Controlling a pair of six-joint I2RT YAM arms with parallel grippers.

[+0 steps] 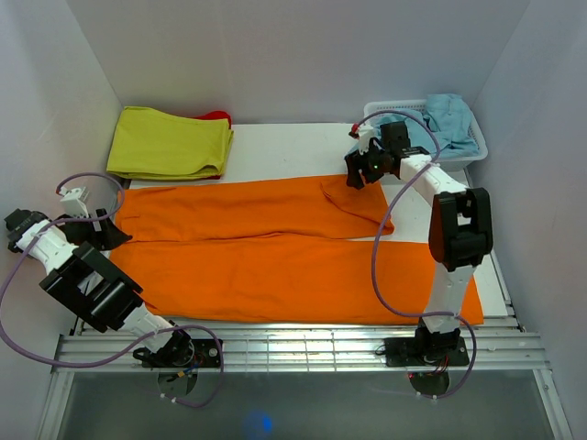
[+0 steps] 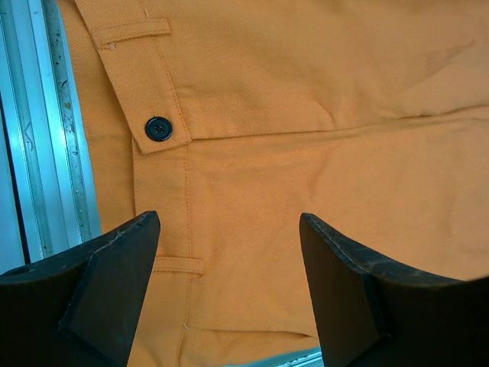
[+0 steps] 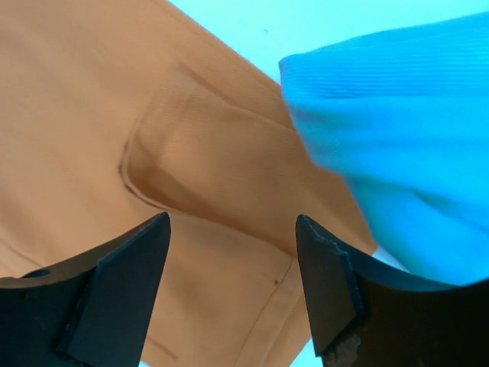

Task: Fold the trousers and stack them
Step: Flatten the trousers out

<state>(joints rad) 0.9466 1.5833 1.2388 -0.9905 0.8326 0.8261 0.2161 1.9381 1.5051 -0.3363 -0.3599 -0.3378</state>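
Orange trousers (image 1: 275, 266) lie spread across the table (image 1: 284, 151), barely folded (only the far leg's end is flipped over), folding and stacking all left to do, left gripper (image 2: 229, 256) and right gripper (image 3: 233, 264) both wide, empty.

From above I see the large bright orange fabric trousers (image 1: 275, 266) laid flat across the white table (image 1: 293, 147), waistband to the left and both legs running right. The far leg is shorter, its end rumpled. My right gripper (image 1: 359, 170) sits over that end; I can't tell whether it touches. My left gripper (image 1: 103, 231) is at the waistband's left edge. A folded yellow-green cloth (image 1: 170, 145) lies far left, and a white plastic basket (image 1: 477, 151) far right holds a light blue garment (image 1: 451, 115).
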